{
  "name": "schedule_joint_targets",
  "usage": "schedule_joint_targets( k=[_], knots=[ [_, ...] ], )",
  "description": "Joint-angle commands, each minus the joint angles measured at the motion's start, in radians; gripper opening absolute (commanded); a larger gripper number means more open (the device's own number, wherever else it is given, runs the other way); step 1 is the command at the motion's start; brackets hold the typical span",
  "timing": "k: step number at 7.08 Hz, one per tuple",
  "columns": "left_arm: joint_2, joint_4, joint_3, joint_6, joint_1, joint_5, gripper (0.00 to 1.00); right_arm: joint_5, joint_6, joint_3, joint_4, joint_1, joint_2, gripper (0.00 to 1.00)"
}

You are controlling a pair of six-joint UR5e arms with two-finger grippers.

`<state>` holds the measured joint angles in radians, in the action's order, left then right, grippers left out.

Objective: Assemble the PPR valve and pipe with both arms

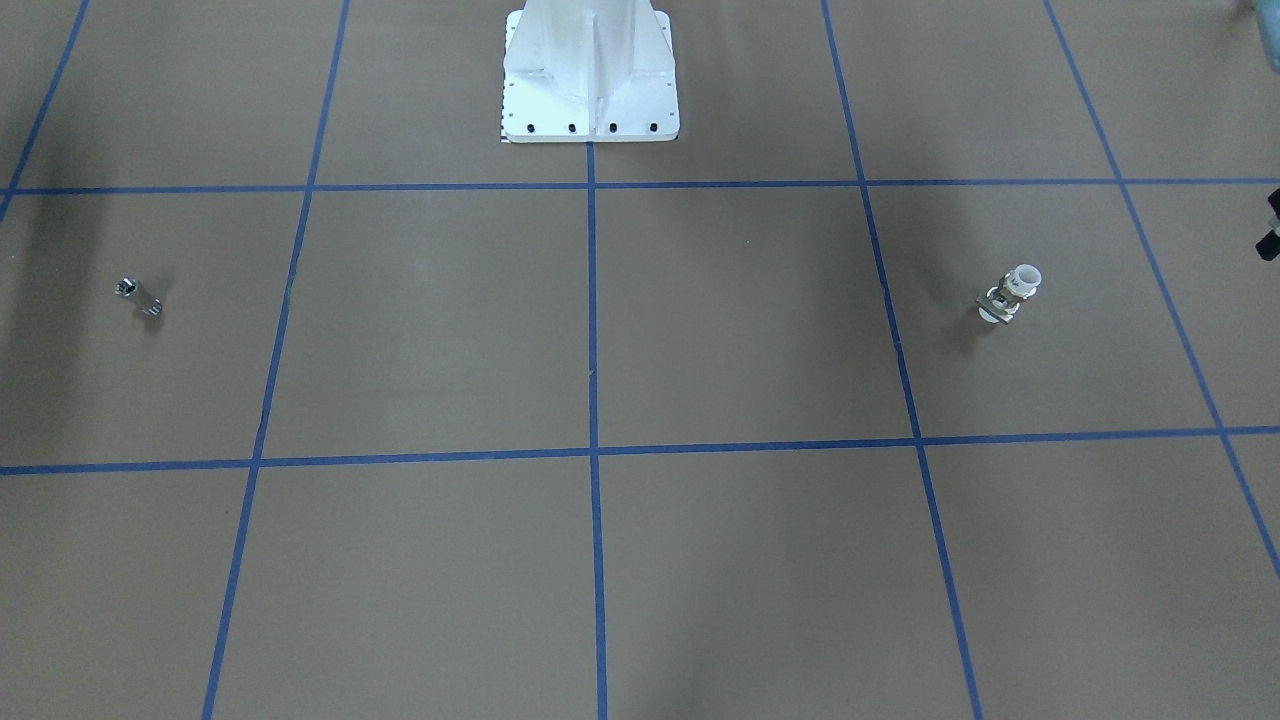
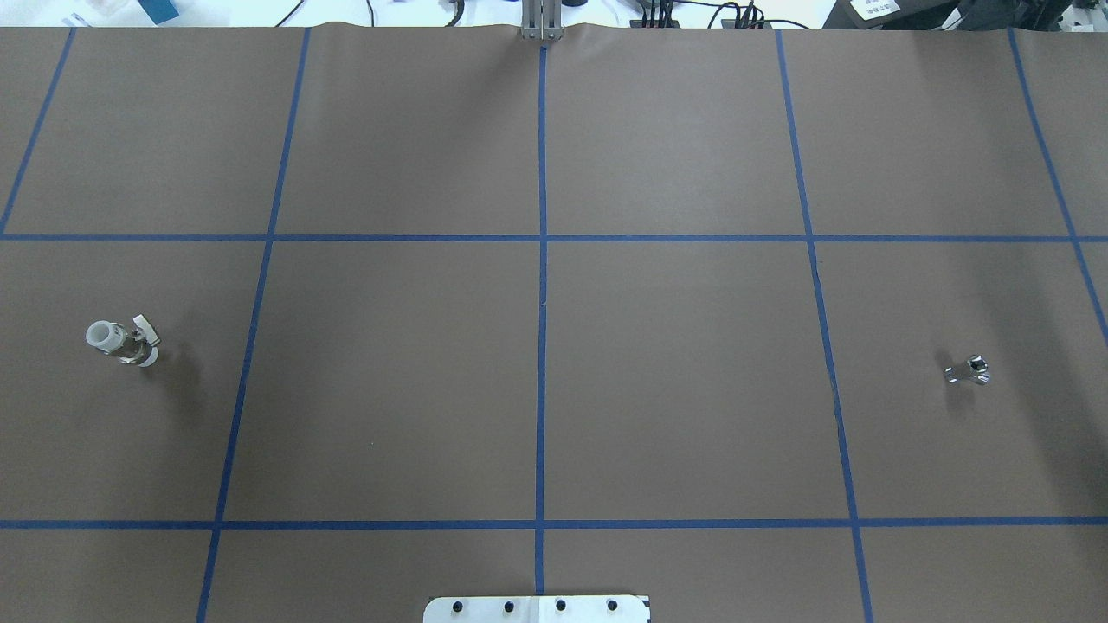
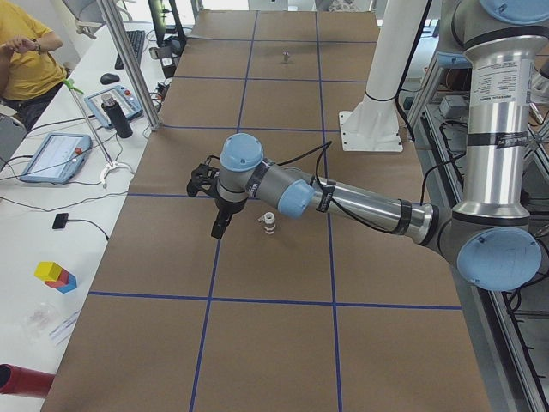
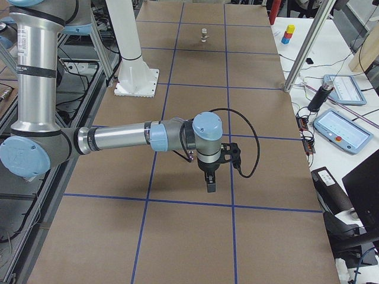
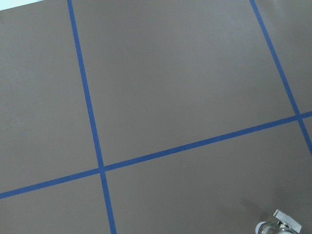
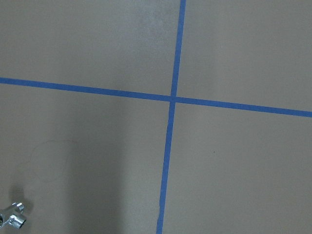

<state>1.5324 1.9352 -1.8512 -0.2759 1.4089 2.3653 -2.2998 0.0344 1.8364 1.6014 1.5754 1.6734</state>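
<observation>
The table (image 2: pixel 692 389), covered w/ brown paper and a blue tape grid, carries both parts well apart, one toward each end. Nothing is joined yet, so the step in hand is judged to be the reach and first grasp. The left arm (image 3: pixel 360 204) is stretched high over the table, and the right arm (image 4: pixel 118 139) likewise on its own side. The left gripper (image 3: pixel 218 225) hangs pointing down some way off from the PPR valve (image 3: pixel 269 222), not touching it. The right gripper (image 4: pixel 210 182) also points down, w/ nothing seen in it. The jaws stand wide open on both. The PPR valve is stood upright on one white end at the robot's left, lever to the side. It should be taken across the metallic middle, w/ the lever kept out of the grip and the top opening left free. The pipe (image 2: pixel 969 372), at the robot's right, is small and shiny, prob. easy to tip. A centred, slow descent is advised, and its hollow end should be left uncovered.
</observation>
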Motion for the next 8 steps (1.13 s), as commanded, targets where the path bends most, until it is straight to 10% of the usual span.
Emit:
schedule_joint_targets(
  k=[1,3,8],
  knots=[
    [-0.009,0.199,0.0,-0.322,-0.173,-0.027,1.0,0.0,-0.001,-0.002,-0.001,0.0,0.002,1.0],
    [-0.03,0.212,0.001,-0.364,-0.365,-0.232,1.0,0.0,-0.001,-0.002,-0.001,0.0,0.003,1.0],
    [-0.069,0.215,0.01,-0.403,-0.556,-0.339,1.0,0.002,0.001,-0.003,-0.001,0.0,0.014,1.0]
  ],
)
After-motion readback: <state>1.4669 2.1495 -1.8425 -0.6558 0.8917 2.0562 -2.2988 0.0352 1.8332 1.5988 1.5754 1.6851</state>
